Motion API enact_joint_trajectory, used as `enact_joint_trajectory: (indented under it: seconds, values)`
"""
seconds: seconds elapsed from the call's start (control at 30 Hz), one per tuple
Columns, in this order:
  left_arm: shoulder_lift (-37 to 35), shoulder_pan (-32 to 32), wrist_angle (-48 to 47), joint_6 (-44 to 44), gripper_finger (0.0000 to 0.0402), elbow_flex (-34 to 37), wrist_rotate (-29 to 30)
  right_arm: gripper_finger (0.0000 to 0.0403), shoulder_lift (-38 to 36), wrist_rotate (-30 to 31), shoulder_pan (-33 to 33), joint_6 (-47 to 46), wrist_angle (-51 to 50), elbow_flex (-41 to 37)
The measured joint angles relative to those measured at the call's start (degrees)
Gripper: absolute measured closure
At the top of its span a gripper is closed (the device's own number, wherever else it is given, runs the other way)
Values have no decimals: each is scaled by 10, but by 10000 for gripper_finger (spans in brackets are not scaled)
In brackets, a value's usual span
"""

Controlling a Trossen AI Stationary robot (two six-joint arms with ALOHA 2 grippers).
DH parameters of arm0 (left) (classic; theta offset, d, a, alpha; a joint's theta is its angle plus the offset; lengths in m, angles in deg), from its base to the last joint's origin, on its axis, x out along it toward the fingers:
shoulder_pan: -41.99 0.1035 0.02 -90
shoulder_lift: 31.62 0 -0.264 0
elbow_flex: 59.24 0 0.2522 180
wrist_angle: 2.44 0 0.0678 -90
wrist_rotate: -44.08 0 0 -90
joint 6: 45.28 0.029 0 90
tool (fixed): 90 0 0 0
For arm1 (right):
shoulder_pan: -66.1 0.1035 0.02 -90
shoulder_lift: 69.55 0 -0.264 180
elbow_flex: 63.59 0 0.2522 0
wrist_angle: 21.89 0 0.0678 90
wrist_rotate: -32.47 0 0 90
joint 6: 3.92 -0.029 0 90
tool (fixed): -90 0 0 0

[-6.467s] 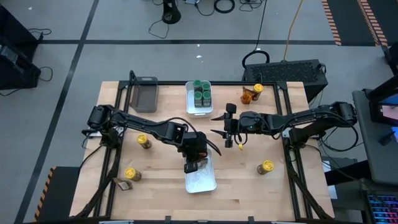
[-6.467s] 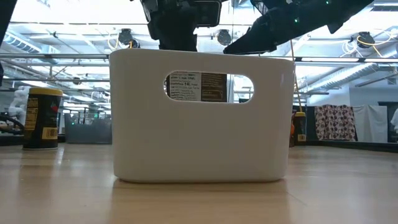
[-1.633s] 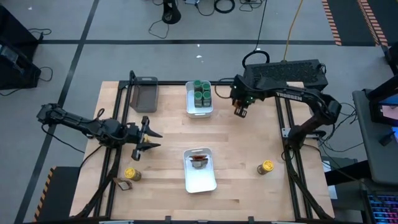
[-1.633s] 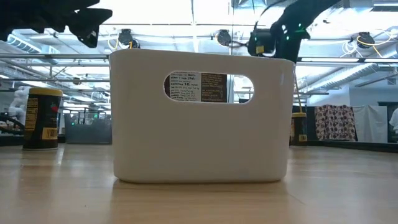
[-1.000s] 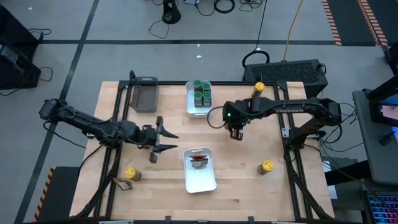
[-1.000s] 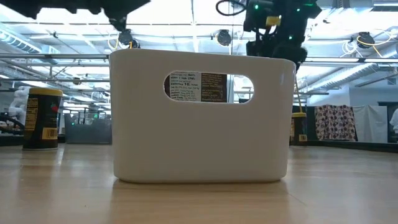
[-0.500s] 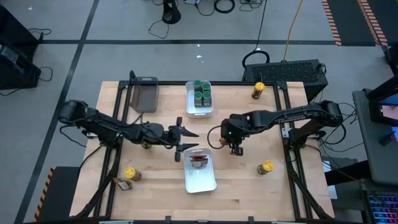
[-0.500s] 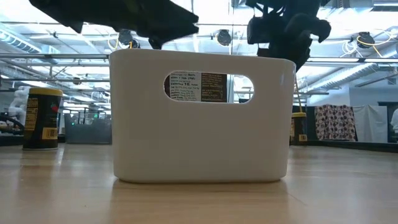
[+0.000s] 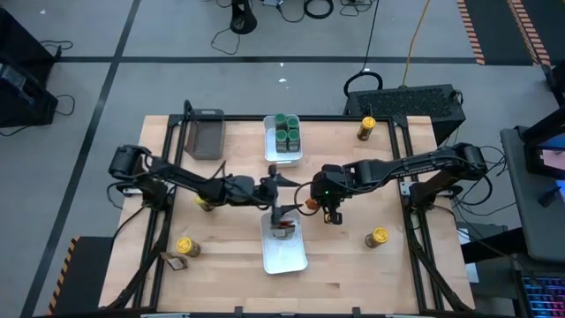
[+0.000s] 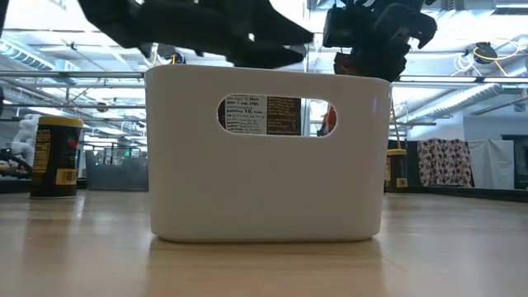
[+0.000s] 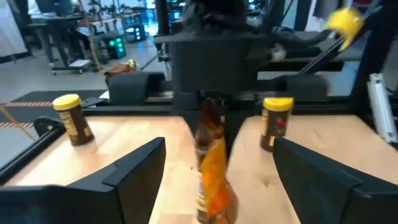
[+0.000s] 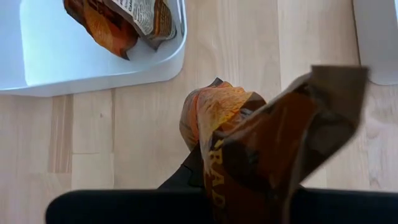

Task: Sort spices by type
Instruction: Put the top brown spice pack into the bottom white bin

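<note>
1. So, right gripper (image 9: 328, 215) pinching an orange packet (image 9: 311, 205) mid-table, just beside the near white bin (image 9: 284, 246).
2. Left gripper (image 9: 277, 190) spread wide, facing it.
3. Wooden table (image 9: 229, 256), grey taped floor (image 9: 106, 62) around.

Floor (image 9: 71, 106) around the wooden table (image 9: 229, 256) is smooth grey floor crossed by dark tape lines, with orange-black hazard tape (image 9: 468, 31) striping the far corner. Black cables (image 9: 309, 9) are coiled up beyond the table's far edge. From tabletop height it's a big open lab: white ceiling trusses (image 10: 462, 78), bright overhead light, and a patterned cloth (image 10: 441, 161) hanging over by the wall.
</note>
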Motion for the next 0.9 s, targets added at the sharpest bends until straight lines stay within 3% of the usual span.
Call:
enact_joint_trajectory:
  seconds: [0.27, 0.73, 0.9]
  values:
    - [45, 23, -3, -3, 97, -42, -26, 387, 0, 0, 0, 2, 4, 0]
    - [52, 52, -27, -6, 97, -79, -87, 387, 0, 0, 0, 18, 17, 0]
    - [57, 56, -24, -21, 98, -79, -136, 387, 0, 0, 0, 28, 20, 0]
